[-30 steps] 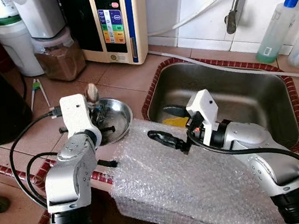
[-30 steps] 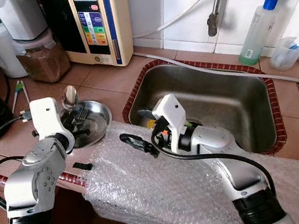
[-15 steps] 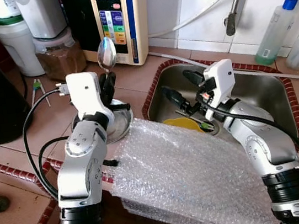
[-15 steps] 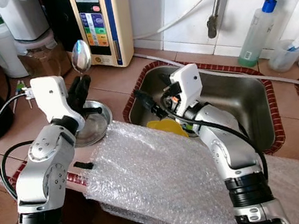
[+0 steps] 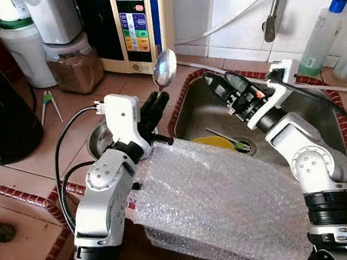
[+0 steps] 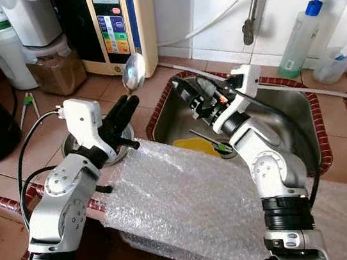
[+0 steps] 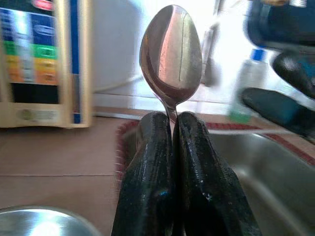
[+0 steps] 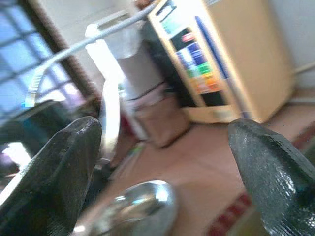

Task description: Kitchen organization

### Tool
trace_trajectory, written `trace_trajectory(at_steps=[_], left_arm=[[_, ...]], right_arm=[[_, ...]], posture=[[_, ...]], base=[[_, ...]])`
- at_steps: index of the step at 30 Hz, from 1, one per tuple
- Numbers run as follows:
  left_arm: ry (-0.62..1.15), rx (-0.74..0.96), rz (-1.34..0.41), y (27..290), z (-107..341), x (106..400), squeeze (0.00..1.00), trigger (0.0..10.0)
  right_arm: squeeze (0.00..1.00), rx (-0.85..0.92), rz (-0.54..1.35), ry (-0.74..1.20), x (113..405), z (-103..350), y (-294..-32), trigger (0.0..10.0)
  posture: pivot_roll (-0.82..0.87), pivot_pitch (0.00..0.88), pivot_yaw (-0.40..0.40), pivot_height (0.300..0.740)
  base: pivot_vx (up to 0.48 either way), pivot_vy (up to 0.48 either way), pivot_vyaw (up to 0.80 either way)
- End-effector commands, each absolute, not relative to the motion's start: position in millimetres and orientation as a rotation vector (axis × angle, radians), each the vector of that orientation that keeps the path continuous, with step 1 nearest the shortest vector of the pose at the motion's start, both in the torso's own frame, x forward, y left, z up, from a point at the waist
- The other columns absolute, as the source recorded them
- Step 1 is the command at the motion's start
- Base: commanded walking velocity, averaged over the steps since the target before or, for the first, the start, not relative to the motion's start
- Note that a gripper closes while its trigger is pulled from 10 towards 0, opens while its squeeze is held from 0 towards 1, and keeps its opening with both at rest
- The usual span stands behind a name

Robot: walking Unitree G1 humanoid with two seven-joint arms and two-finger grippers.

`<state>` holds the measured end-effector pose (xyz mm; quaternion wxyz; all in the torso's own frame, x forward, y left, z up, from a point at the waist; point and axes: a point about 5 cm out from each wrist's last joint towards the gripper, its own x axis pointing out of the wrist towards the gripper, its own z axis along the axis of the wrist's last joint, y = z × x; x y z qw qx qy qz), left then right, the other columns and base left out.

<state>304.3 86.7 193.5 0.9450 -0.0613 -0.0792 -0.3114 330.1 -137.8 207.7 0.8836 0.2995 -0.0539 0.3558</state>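
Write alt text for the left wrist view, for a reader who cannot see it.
The left pincer, shut on the neck of a metal spoon, holds it bowl-up. Behind it stand a beige appliance with coloured buttons, a steel sink with a red tiled rim and a blurred bottle by the wall; the right pincer's black fingers reach in from the side.

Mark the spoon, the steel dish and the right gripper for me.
spoon (image 7: 171,54): left wrist view, middle of its bowl.
steel dish (image 5: 98,140): left eye view, its left rim beside the left arm.
right gripper (image 6: 189,95): right eye view, between its open fingertips over the sink.
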Motion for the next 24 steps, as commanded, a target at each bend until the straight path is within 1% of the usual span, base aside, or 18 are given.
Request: trace_trajectory(at_steps=[1,5,10,11,12,13,14,16,23,24], left_arm=[[-0.172,-0.105,-0.716,76.7,196.2,297.3,0.00,0.0],[-0.169,-0.092,-0.803,66.2,195.5,288.9,0.00,0.0],[-0.151,-0.091,-0.843,60.8,189.6,283.4,0.00,0.0],[-0.153,-0.092,-0.854,59.2,189.6,281.9,0.00,0.0],[-0.153,-0.097,-0.862,58.2,190.0,280.7,0.00,0.0],[-0.153,-0.100,-0.868,57.6,190.3,280.0,0.00,0.0],[-0.153,-0.100,-0.869,57.3,190.3,279.5,0.00,0.0],[-0.149,-0.095,-0.868,57.7,189.2,279.1,0.00,0.0],[-0.153,-0.102,-0.859,58.7,189.4,280.0,0.00,0.0],[-0.152,-0.103,-0.850,59.2,189.4,280.8,0.00,0.0]], right_arm=[[0.00,0.623,0.799,-0.115,324.7,213.9,-134.6,10.0],[0.00,0.615,0.801,-0.103,324.2,212.8,-130.4,10.0],[0.00,0.619,0.809,-0.086,326.1,213.3,-126.4,10.0],[0.00,0.618,0.804,-0.086,326.8,213.4,-126.2,9.1],[0.00,0.616,0.795,-0.090,327.6,213.7,-126.5,5.2],[0.00,0.614,0.790,-0.094,328.1,213.9,-126.8,5.2],[0.00,0.611,0.767,-0.102,330.1,214.4,-128.3,0.0],[0.00,0.617,0.707,-0.118,336.1,216.3,-133.3,0.0],[0.00,0.619,0.662,-0.098,339.4,213.1,-138.5,0.0],[0.00,0.595,0.644,-0.084,339.9,210.1,-139.7,0.0]], posture=[[-0.06,0.037,-0.018,0.740],[-0.06,0.036,-0.020,0.740],[-0.06,0.036,-0.022,0.740],[-0.06,0.036,-0.023,0.740],[-0.06,0.036,-0.024,0.740],[-0.06,0.036,-0.024,0.740],[-0.06,0.035,-0.025,0.740],[-0.06,0.036,-0.026,0.740],[-0.06,0.036,-0.031,0.740],[-0.06,0.035,-0.032,0.740]], base=[[0.000,0.000,0.00],[0.000,0.000,0.00],[0.000,0.000,0.00],[0.000,0.000,0.00],[0.000,0.000,0.00],[0.000,0.000,0.00],[0.000,0.000,0.00],[0.000,0.000,0.00],[0.000,0.000,0.00],[0.000,0.000,0.00]])
